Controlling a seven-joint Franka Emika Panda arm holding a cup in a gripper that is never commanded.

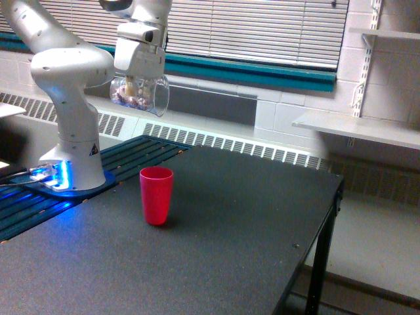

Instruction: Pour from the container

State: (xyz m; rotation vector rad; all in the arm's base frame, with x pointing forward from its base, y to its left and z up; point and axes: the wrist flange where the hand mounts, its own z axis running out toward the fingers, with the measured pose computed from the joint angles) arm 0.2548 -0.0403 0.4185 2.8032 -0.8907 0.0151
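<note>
My gripper hangs high above the table, shut on the container, a clear plastic cup lying nearly on its side with its mouth toward the exterior view's right. Small pinkish-brown pieces rest inside it near its closed end. A red cup stands upright and open on the black table, below the container and slightly to the exterior view's right of it. Nothing is falling from the container.
The white arm's base with blue lights sits at the table's left rear. A radiator grille runs along the wall behind. The table's right edge drops to the floor. A white shelf juts out at the right.
</note>
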